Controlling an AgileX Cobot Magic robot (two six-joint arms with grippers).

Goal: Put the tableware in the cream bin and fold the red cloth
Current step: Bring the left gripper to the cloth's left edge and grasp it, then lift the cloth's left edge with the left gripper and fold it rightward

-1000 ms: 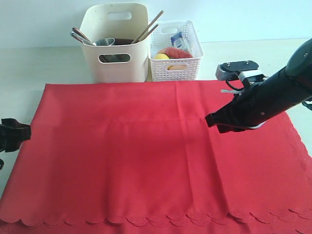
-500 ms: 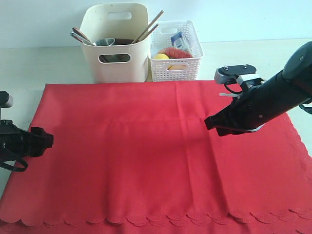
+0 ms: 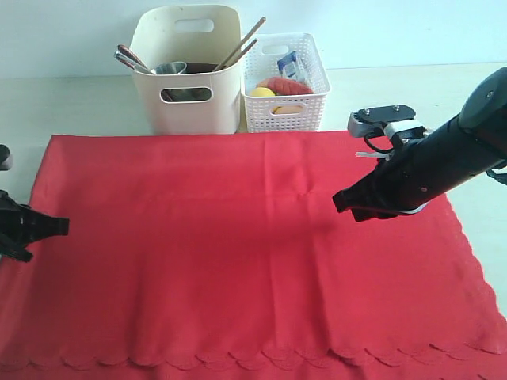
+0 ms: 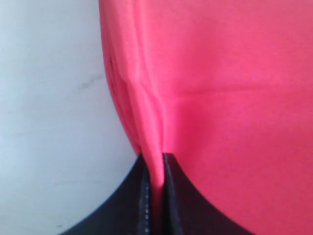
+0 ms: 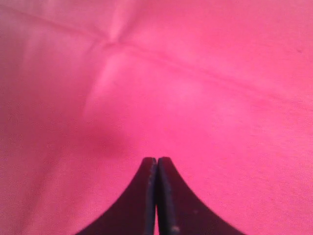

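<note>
The red cloth (image 3: 238, 245) lies spread over the table, its scalloped edge at the front. My left gripper (image 3: 57, 227) is shut on the cloth's left edge; in the left wrist view a pinched fold of red cloth (image 4: 151, 142) runs between the black fingers (image 4: 178, 196) of the left gripper (image 4: 155, 166). My right gripper (image 3: 342, 199) hovers over the cloth right of centre, shut and empty; the right wrist view shows the right gripper (image 5: 157, 164) over the red cloth (image 5: 195, 88). The cream bin (image 3: 188, 107) at the back holds tableware: a steel cup (image 3: 169, 69), chopsticks (image 3: 242, 41) and utensil handles (image 3: 127, 57).
A white perforated basket (image 3: 287, 111) with food and a small carton stands right of the cream bin. Bare pale table (image 3: 71, 103) shows behind the cloth and at its left edge (image 4: 54, 98).
The left gripper came in, closed on the cloth's left edge and pulled left; the whole cloth has slid leftward. The right arm has barely moved.
</note>
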